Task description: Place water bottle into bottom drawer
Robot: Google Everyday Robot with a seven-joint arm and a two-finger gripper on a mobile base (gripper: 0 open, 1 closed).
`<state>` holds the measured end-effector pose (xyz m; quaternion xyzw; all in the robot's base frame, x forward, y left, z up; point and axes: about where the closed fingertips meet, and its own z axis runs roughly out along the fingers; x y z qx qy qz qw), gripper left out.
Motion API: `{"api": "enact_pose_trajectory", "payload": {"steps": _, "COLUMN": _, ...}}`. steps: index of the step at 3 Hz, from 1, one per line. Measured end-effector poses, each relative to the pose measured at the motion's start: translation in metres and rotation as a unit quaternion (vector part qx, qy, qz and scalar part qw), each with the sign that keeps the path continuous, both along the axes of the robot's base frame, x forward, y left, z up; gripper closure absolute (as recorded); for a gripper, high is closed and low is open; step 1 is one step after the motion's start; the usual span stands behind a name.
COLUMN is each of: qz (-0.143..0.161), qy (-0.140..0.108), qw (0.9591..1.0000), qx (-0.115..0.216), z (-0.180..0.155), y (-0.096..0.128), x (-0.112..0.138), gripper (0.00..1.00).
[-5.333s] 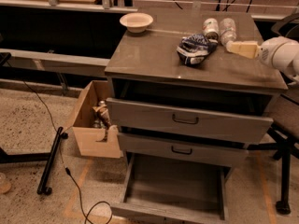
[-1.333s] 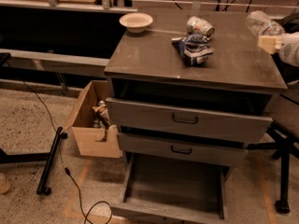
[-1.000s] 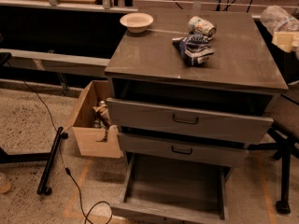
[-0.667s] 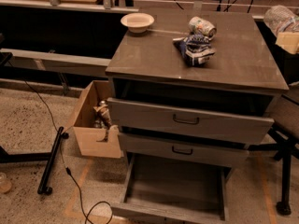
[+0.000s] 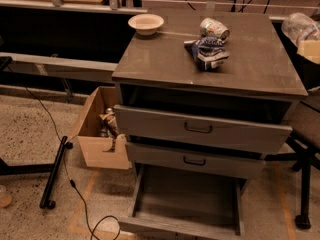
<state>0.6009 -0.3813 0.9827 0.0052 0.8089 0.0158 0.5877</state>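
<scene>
The water bottle [image 5: 299, 28], clear plastic, hangs in the air at the far right edge of the camera view, beyond the cabinet top's right rear corner. My gripper [image 5: 311, 48] shows only as a pale piece just below the bottle at the frame edge and is shut on it. The bottom drawer [image 5: 186, 204] is pulled out at the foot of the cabinet, a wide grey tray with a bare floor. It lies well below and to the left of the bottle.
On the cabinet top [image 5: 165, 59] lie a metal can [image 5: 214, 29], a blue-and-white snack bag [image 5: 208, 52] and a pale bowl [image 5: 145, 22]. The two upper drawers [image 5: 200, 130] stand slightly out. An open cardboard box [image 5: 99, 134] sits at the cabinet's left, with a black bar and cable [image 5: 54, 174] on the floor.
The bottle has left the cabinet top beside the can and gone up and to the right in my gripper. The arm has drawn back to the right edge. The can and bag shifted slightly.
</scene>
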Motion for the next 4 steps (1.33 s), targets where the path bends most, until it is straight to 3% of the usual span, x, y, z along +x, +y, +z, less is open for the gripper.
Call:
{"api": "enact_pose_trajectory", "payload": {"steps": 1, "qz": -0.003, "qy": 0.071, "qw": 0.9974, "qx": 0.016, "z": -0.009, "y": 0.011, "x": -0.072, "gripper": 1.0}}
{"api": "enact_pose_trajectory", "payload": {"steps": 2, "qz": -0.022, "qy": 0.122, "qw": 0.9912, "qx": 0.048, "z": -0.001, "y": 0.023, "x": -0.133, "gripper": 1.0}}
{"api": "enact_pose_trajectory", "payload": {"steps": 3, "qz": -0.019, "qy": 0.183, "qw": 0.9802, "qx": 0.073, "z": -0.009, "y": 0.043, "x": -0.19, "gripper": 1.0}}
{"api": "enact_pose_trajectory", "payload": {"steps": 4, "qz": 0.015, "qy": 0.265, "qw": 0.9603, "qx": 0.087, "z": -0.05, "y": 0.071, "x": -0.238, "gripper": 1.0}}
